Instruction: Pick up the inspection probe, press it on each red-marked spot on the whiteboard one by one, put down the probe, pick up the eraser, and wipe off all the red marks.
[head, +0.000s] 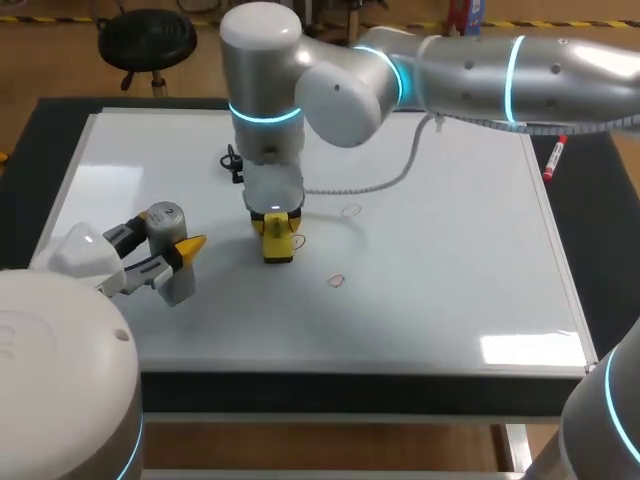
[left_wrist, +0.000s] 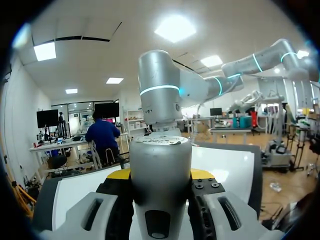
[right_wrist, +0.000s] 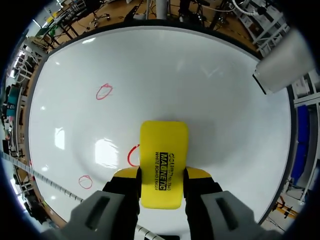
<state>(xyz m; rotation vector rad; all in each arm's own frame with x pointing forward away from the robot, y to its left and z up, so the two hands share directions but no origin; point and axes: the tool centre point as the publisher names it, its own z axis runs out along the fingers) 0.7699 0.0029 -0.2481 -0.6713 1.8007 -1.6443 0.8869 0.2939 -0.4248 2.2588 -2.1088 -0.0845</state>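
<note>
Right fingers (right_wrist: 125, 173) clamp the yellow block eraser (right_wrist: 164, 145) down over a red circle (right_wrist: 131, 156) on the glossy whiteboard (right_wrist: 200, 90) (poised to wipe), left fingers (left_wrist: 120, 174) gripping the silver cylindrical probe (left_wrist: 160, 150) clear.

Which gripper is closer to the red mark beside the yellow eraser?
Right. The right gripper, shut on the eraser, is just beside the red mark; the left gripper, shut on the probe, is well apart from it, nearer the whiteboard's left side.

The eraser (right_wrist: 160, 160) hides part, perhaps half, of one red mark (right_wrist: 130, 156).
</note>
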